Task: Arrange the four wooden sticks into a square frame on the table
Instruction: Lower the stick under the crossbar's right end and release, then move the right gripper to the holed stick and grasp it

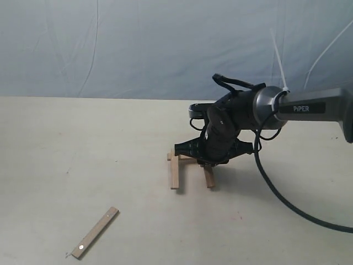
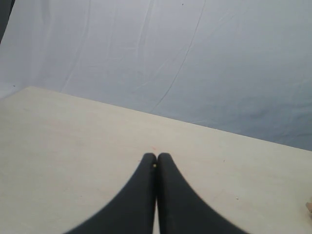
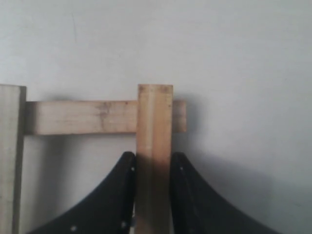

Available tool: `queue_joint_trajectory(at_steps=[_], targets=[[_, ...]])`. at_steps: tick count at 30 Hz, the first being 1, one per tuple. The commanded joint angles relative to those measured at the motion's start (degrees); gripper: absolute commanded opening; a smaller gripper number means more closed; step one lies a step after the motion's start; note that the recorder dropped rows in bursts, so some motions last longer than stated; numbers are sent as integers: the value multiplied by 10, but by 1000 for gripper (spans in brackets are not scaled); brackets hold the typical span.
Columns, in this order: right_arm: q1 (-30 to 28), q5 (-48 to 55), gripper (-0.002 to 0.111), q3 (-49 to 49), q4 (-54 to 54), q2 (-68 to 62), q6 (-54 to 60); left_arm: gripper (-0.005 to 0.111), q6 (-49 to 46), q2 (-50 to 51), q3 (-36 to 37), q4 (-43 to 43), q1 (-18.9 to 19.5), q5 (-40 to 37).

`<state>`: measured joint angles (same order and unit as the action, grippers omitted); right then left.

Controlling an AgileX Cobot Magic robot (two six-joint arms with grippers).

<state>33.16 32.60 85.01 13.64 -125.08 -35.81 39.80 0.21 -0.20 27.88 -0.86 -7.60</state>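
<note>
Three of the wooden sticks form a U on the table [image 1: 77, 149]: a left stick [image 1: 174, 172], a far cross stick [image 1: 187, 160] and a right stick [image 1: 209, 178]. My right gripper [image 1: 207, 162] is low over the right stick. In the right wrist view, the right gripper [image 3: 153, 158] is shut on that stick [image 3: 154, 117], whose end lies over the cross stick [image 3: 83, 117]. The third stick [image 3: 9, 156] shows at the edge. The fourth stick [image 1: 95, 232], with a pale dot, lies alone at the front left. My left gripper [image 2: 156, 157] is shut and holds nothing, over bare table.
A wrinkled blue-grey cloth backdrop [image 1: 138, 44] hangs behind the table. The right arm's black cable [image 1: 276, 190] trails over the table at the right. The left arm does not show in the exterior view.
</note>
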Motion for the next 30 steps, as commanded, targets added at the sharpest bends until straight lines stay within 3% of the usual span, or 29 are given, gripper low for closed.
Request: queue_joint_trajectory(at_steps=[1,3,6,10,14,16,19,30], targets=[[2,1,27,5,-13,1,-1,0,0,-2,2,3,-4,-1],[2,1,43,5,-14,3,-1,0,0,-2,2,3,-4,-1],[2,1,51,5,-14,17,-1,0,0,-2,2,3,-4,-1],[3,21,51,12,-29,59,42,0,0,-2,2,3,-4,-1],[21,88,51,41,-94,89,224,0,0,-2,2,3,-4,-1],[35,124,51,55,-108,95,262,0,0,-2,2,3,-4,-1],[46,150,51,67,-108,95,234,0,0,-2,2,3,-4,-1],[77,70,51,67,-104,26,151,0,0,-2,2,3,-4,-1]])
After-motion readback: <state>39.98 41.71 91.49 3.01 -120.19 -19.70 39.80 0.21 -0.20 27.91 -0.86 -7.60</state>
